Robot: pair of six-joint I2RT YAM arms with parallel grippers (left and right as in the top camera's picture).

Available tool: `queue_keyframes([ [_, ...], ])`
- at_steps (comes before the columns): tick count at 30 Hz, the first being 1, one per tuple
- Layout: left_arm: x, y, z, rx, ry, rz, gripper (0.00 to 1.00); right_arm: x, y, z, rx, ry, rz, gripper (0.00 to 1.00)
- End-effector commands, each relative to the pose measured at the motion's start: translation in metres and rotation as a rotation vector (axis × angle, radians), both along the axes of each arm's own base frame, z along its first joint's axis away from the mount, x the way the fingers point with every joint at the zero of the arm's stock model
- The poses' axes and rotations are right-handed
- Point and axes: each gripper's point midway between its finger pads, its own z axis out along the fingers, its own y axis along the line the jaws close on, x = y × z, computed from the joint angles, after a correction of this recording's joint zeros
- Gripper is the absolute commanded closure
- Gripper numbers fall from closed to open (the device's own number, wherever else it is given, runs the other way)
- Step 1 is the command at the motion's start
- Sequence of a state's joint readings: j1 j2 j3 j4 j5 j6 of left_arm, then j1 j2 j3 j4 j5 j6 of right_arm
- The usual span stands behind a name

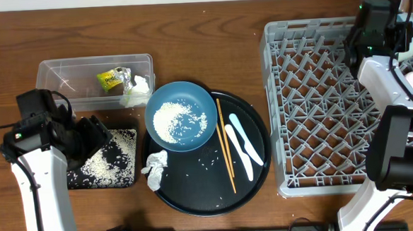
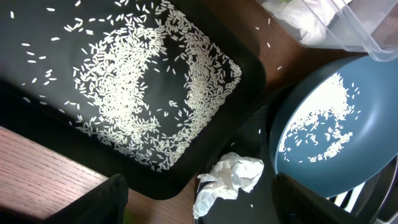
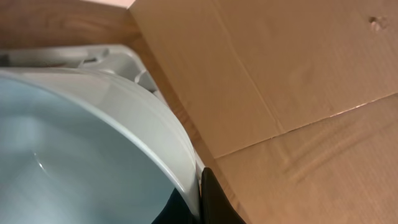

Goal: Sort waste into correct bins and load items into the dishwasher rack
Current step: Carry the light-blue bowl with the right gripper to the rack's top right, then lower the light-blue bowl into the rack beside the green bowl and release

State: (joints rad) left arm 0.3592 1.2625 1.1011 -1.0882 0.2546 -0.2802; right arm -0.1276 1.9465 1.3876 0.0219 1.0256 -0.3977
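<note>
Hovering at the lower left of the overhead view, the left gripper (image 1: 94, 135) stands wide, with nothing between its fingers. Its wrist camera looks down on the black rectangular tray (image 2: 37, 118), which is strewn with loose rice grains (image 2: 143, 93). A crumpled tissue (image 2: 229, 180) lies just off that tray's lower right corner — on the left edge of the round black tray (image 1: 197, 197).

The blue dish (image 1: 184, 92) sits at the upper left of the round tray, with more rice spread across its bottom. To the dish's right lie the chopsticks (image 1: 226, 146) and, beside them, the white flat utensils (image 1: 242, 143). A few grains are scattered on the round tray itself.

The clear tub (image 1: 62, 70) stands at the upper left of the table (image 1: 209, 30). It holds the yellow-green snack wrapper (image 1: 109, 79), with another tissue at its right end.

The dishwasher rack (image 1: 312, 110) fills the right of the frame. At its upper right corner the right gripper (image 3: 200, 200) is closed — in the wrist view its dark fingers (image 3: 221, 205) pinch the rim of a light-blue bowl (image 3: 74, 168). The rack's grey edge shows behind the bowl, and cardboard (image 3: 298, 81) lies to the right.
</note>
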Motion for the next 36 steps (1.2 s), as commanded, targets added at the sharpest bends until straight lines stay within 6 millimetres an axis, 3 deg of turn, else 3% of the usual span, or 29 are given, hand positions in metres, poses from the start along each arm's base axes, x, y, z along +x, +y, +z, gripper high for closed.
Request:
queue_keyframes([
  [1,-0.001,0.003,-0.002,0.013,0.01,-0.002,0.25,0.002,0.004,-0.008,-0.001,0.022,-0.003,0.99],
  [11,-0.001,0.003,-0.002,0.013,0.011,-0.002,0.25,-0.002,0.015,-0.03,0.077,0.058,0.021,0.99],
  [17,-0.001,0.003,-0.002,0.012,0.011,-0.002,0.25,-0.002,0.017,-0.033,0.088,0.063,0.024,0.99],
  [19,-0.001,0.003,-0.002,0.012,0.011,-0.002,0.25,-0.002,0.016,-0.031,0.084,0.055,0.021,0.99],
  [26,-0.001,0.003,-0.002,0.012,0.012,-0.002,0.25,0.001,0.006,0.009,-0.067,0.01,-0.03,0.99],
  [36,-0.001,0.003,-0.002,0.012,0.012,-0.002,0.25,0.004,0.012,-0.006,-0.073,0.114,0.006,0.99],
])
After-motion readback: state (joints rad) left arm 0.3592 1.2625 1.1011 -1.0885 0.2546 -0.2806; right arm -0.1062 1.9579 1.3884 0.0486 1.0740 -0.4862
